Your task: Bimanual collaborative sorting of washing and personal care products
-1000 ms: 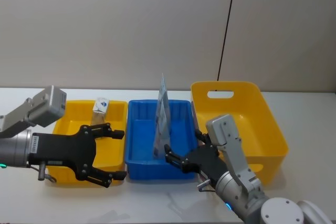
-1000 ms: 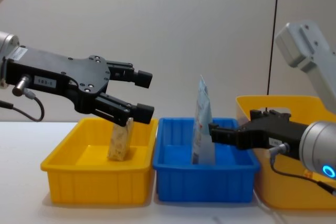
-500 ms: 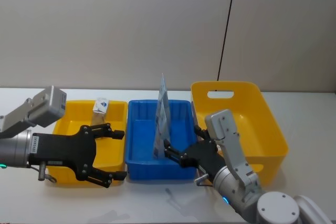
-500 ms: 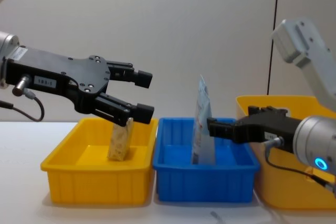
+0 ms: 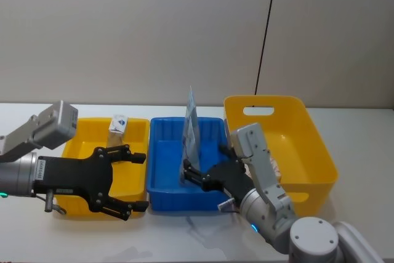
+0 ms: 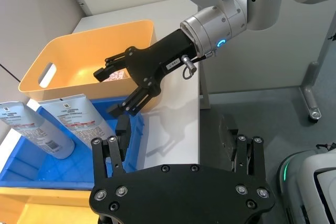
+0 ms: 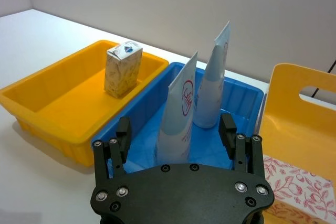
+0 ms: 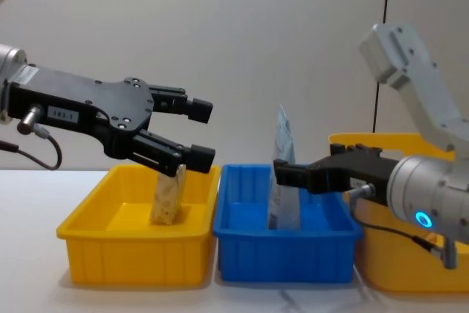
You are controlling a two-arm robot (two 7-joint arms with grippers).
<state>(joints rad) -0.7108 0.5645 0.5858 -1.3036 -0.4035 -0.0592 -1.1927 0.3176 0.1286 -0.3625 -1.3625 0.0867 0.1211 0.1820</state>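
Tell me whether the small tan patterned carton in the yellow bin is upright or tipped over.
Upright. The small tan patterned carton stands on its base on the floor of the shallow yellow plastic bin, folded top uppermost, touching neither pincer.

Soft, even indoor light fills all 4 views, bright without harshness. Faint shadows of the arms fall on the white table (image 5: 184,238) near its front edge. The blue bin (image 7: 247,100) shows a mild sheen, no strong glare. Focus is sharp throughout; the wrist views bend slightly toward their edges.
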